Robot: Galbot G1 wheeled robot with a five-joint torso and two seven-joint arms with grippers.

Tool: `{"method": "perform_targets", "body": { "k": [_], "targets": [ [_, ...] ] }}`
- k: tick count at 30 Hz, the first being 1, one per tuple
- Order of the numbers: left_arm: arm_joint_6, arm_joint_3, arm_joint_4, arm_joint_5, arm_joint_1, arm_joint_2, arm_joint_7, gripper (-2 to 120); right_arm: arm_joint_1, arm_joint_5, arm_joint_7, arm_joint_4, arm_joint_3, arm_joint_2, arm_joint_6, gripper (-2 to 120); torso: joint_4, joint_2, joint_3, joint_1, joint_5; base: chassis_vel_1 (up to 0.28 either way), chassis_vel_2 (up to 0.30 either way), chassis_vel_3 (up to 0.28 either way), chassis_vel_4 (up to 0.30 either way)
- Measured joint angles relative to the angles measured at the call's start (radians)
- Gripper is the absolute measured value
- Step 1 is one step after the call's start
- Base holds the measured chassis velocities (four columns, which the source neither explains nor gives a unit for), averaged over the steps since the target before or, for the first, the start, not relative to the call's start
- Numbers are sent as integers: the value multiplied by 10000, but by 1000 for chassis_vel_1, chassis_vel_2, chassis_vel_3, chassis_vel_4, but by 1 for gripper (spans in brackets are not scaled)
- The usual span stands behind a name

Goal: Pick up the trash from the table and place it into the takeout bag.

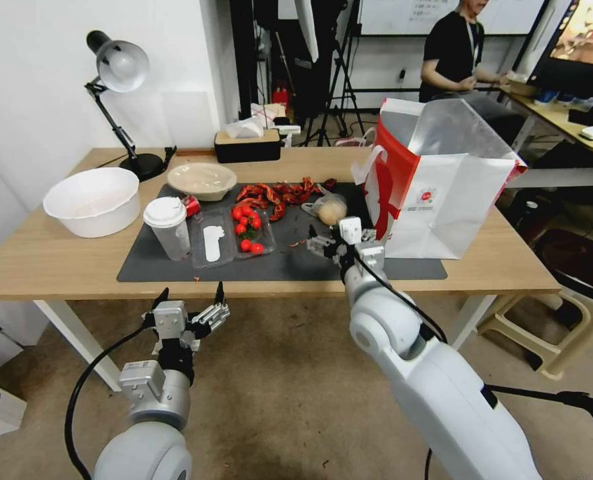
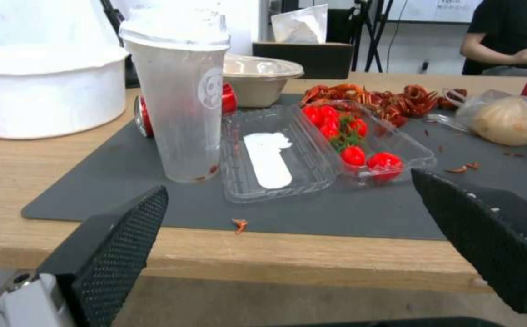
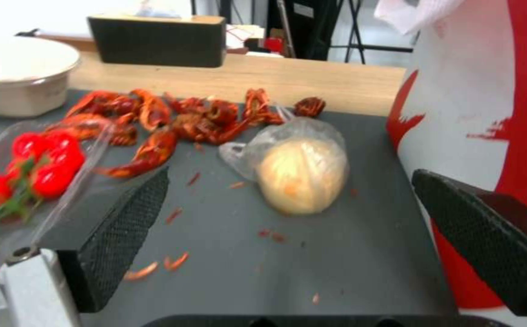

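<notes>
head view: I see R gripper point(image 1: 323, 241) over the dark mat point(image 1: 283, 265) on the table point(image 1: 56, 263), fingers spread, nothing held, just short of the knotted clear bag point(image 1: 328, 209); takeout bag point(image 1: 436, 193) stands upright just beside it, mouth open
L gripper point(image 1: 191, 299): held in front of the table's front edge, above table height, fingers spread, empty
other trash, head view: clear cup point(image 1: 168, 228) w/ white lid upright on mat, beige bowl point(image 1: 202, 180) behind it
left wrist view: cup point(image 2: 179, 95) looks nearly empty, so I judge it light, thin-walled, easy to crush or tip; I'd take it mid-wall, gently; clamshell tray point(image 2: 324, 150) w/ tomatoes right beside it
right wrist view: bag w/ beige lump point(image 3: 297, 168) lies between the open pads point(image 3: 124, 227), ahead of them; film prob. slippery, lump soft, light; I'd close across the lump itself, not the loose knot end; crayfish shells point(image 3: 172, 118) lie just behind, could snag
</notes>
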Motion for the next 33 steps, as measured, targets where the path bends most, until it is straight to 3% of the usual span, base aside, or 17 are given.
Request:
{"method": "perform_targets", "body": {
  "k": [12, 19, 33],
  "targets": [
    [5, 3, 21, -20, -18, 58, 0, 100, 1280, 585, 33, -1413, 58, 283, -182, 100, 0, 0, 0, 0, 1, 0, 0, 0, 0],
    [19, 33, 32, -48, -48, 58, -40, 100, 2138, 724, -108, -2737, 220, 902, -402, 100, 2, 0, 0, 0, 0, 0, 0, 0, 0],
    [20, 11, 28, -63, -28, 94, -41, 100, 2714, 1129, -144, -3915, 302, 1215, -767, 100, 0, 1, 0, -1, 0, 0, 0, 0, 0]
  ]
}}
